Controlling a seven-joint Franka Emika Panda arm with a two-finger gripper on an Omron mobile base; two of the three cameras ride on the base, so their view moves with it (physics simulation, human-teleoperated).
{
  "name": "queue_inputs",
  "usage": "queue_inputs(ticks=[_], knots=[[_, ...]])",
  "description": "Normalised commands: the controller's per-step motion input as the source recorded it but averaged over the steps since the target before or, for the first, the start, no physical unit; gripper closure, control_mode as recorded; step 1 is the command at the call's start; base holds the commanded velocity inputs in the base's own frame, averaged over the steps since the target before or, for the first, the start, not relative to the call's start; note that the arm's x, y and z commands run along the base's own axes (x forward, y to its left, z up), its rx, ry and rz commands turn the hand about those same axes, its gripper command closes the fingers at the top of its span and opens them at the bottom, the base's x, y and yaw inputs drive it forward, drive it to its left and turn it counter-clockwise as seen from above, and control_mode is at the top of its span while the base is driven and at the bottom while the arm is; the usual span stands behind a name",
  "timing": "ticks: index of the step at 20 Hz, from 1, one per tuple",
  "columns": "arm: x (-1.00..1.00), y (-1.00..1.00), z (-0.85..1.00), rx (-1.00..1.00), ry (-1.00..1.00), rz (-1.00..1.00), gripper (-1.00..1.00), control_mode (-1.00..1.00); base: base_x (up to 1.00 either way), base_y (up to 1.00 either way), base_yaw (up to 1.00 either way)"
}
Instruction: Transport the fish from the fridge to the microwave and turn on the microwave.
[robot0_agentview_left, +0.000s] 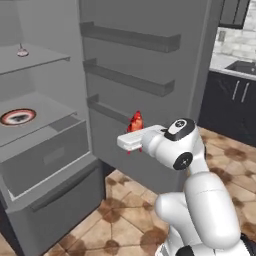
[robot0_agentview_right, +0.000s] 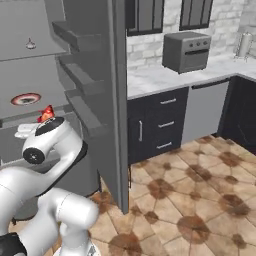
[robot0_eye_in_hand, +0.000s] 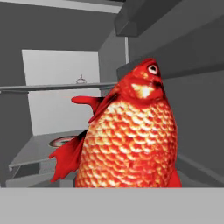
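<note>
One fish (robot0_eye_in_hand: 131, 140) pinched in the jaws of the gripper (robot0_agentview_left: 136, 134) — head up, red-orange scales close to the hand camera, clear of every shelf. Held just in front of the open fridge (robot0_agentview_left: 45, 165), beside its door racks (robot0_agentview_left: 127, 80). Far left inside, on the lowest shelf, a round red-rimmed plate (robot0_agentview_left: 18, 117); on the shelf above, a tiny pinkish item (robot0_agentview_left: 22, 51). Off to the right — dark cabinets (robot0_agentview_right: 160, 122) under a pale countertop (robot0_agentview_right: 165, 75), tiled floor (robot0_agentview_right: 200, 200) below.
</note>
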Motion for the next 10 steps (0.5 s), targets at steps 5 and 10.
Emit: queue_inputs(ticks=[5, 10], knots=[[0.00, 0.00, 0.00, 0.00, 0.00, 0.00, 1.00, 1.00, -0.24, 0.71, -0.43], [0.00, 0.00, 0.00, 0.00, 0.00, 0.00, 1.00, 1.00, -0.31, 0.54, -0.44]])
